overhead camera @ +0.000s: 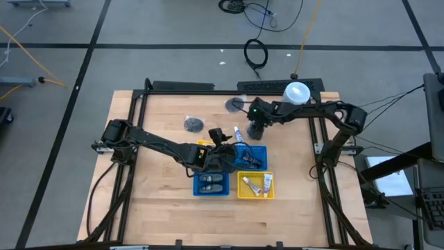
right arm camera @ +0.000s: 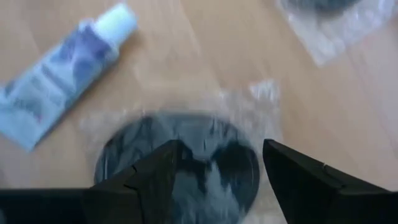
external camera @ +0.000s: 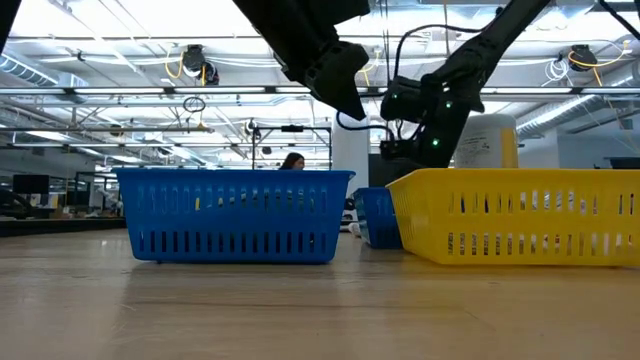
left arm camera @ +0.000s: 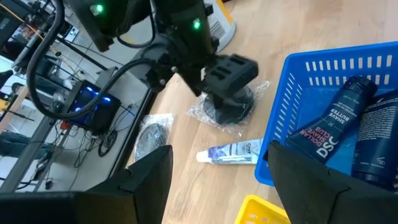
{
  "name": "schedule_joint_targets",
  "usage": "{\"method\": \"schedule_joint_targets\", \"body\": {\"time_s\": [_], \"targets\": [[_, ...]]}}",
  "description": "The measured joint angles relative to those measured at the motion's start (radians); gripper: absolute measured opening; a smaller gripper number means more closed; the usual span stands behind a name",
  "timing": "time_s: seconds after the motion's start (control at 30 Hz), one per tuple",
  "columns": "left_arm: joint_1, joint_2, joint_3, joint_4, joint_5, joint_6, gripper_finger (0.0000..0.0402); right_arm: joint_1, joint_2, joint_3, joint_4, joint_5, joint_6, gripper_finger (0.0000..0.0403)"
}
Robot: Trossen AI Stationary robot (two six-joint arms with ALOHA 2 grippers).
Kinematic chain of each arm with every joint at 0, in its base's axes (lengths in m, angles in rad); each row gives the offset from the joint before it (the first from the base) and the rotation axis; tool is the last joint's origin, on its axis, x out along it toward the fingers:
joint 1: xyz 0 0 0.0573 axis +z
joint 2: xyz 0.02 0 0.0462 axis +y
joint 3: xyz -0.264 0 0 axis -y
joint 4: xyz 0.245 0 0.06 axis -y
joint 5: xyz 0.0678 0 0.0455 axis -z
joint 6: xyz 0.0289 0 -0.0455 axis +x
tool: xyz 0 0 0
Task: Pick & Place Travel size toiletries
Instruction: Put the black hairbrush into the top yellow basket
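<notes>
A round, flat dark packet (right arm camera: 180,162) in crinkled clear plastic lies on the wooden table (overhead camera: 159,208), just beside a thin white tube (right arm camera: 59,78) with blue marks. It is straddled by the parted fingers of the right gripper (right arm camera: 217,180), lowered directly over it. Nearby, dark bottles (left arm camera: 339,121) are seen lying in a slotted blue plastic tray (left arm camera: 298,99). The left gripper (left arm camera: 217,180) is held spread and empty beside that tray.
</notes>
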Motion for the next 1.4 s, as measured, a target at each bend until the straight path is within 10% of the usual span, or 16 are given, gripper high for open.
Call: {"method": "schedule_joint_targets", "body": {"time_s": [0.93, 1.4], "targets": [[0.001, 0.000, 0.000, 0.000, 0.043, 0.000, 0.0255, -0.047, 0.013, -0.035, 0.030, -0.054, 0.013, 0.0225], [0.001, 0.000, 0.000, 0.000, 0.042, 0.001, 0.0255, -0.047, 0.057, -0.033, 0.029, -0.100, 0.034, 0.0011]]}}
